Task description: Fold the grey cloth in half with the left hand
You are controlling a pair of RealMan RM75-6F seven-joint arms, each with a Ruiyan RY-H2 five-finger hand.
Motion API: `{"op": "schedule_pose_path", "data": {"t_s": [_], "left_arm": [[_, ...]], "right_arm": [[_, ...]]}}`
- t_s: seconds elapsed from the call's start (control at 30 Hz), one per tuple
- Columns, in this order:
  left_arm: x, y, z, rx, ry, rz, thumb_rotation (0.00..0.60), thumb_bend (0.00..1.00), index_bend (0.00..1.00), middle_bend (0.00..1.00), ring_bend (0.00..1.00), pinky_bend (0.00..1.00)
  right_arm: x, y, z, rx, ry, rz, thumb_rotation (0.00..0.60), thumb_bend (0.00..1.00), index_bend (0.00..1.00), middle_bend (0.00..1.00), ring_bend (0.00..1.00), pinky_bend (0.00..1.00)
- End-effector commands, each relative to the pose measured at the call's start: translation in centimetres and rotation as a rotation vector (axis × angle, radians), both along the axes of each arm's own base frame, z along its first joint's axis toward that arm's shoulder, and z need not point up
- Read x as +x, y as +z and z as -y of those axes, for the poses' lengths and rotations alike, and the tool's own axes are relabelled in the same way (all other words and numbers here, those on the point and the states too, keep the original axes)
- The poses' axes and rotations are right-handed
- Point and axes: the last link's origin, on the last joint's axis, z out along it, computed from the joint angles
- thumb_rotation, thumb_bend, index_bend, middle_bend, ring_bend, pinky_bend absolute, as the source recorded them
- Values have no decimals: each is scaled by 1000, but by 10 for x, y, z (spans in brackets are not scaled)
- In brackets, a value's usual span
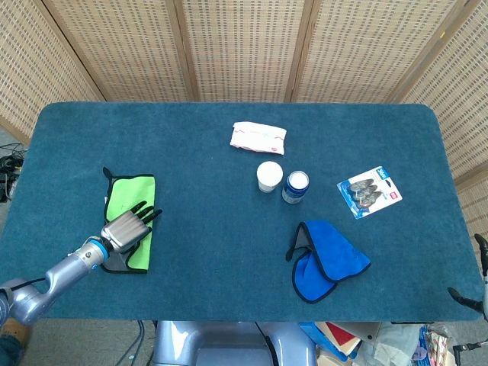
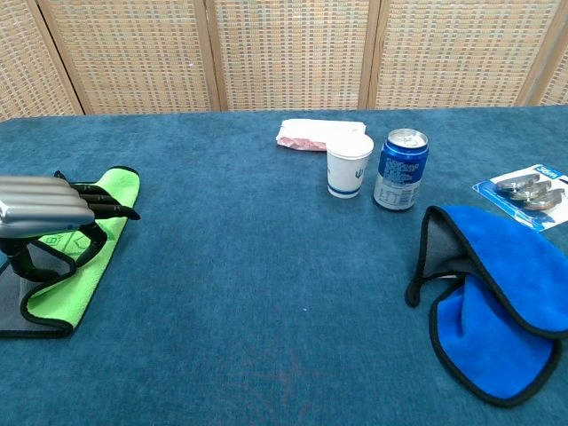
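Grey cloth (image 1: pixel 131 229) lies at the left side of the table (image 1: pixel 206 206), well apart from everything else, and it reads as a thin microfibre towel: light, soft, with no stiffness of its own, so it should drape and crease wherever it is lifted. On the carpet-like blue table cover it will probably cling a little rather than slide, which helps a fold stay put but means a dragged edge may bunch. The sensible place to take hold, as I judge it, is a corner or the bound edge at the near end, where the black piping gives something firmer to pinch.

In looks it is two-faced (grey on one side, bright green on the other) with a black border all round. The green face covers most of what shows; grey appears only at the near end, beneath and beside the left hand (image 1: pixel 126 230). A small black loop sticks out at the far corner.

The left hand hovers over or rests on the cloth's near half, fingers extended forward and slightly apart; from the chest view the thumb curls underneath near a raised black edge, but I cannot tell whether it actually pinches the fabric.

The right hand is partly visible at the right edge of the head view.
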Motion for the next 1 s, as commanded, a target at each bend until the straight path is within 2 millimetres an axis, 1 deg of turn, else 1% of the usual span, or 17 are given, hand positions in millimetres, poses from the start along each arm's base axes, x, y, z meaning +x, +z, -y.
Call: {"op": "schedule_pose_path", "data": {"t_s": [0.03, 0.13, 0.27, 0.53, 0.83, 1.0], "left_arm": [[0, -1, -1, 2, 0, 0, 600, 322, 512, 0, 0, 0], [-1, -2, -1, 0, 0, 0, 600, 332, 525, 0, 0, 0], [-2, -2, 0, -2, 4, 1, 600, 357, 572, 0, 0, 0], [-6, 0, -3, 13, 12, -2, 600, 380, 575, 0, 0, 0], [-11, -1, -1, 9, 26, 1, 600, 547, 594, 0, 0, 0], [-12, 4, 0, 14, 29, 15, 600, 563, 622, 0, 0, 0]], "right_arm": [[0, 0, 0, 1, 0, 0, 600, 0, 0, 0, 0, 0], [0, 0, 0, 1, 0, 0, 600, 0, 0, 0, 0, 0], [0, -1, 0, 3, 0, -1, 600, 0, 0, 0, 0, 0], [0, -1, 0, 2, 1, -2, 600, 0, 0, 0, 0, 0], [0, -2, 0, 5, 0, -2, 600, 0, 1, 0, 0, 0], [0, -2, 1, 6, 0, -2, 600, 0, 1, 0, 0, 0]]}}
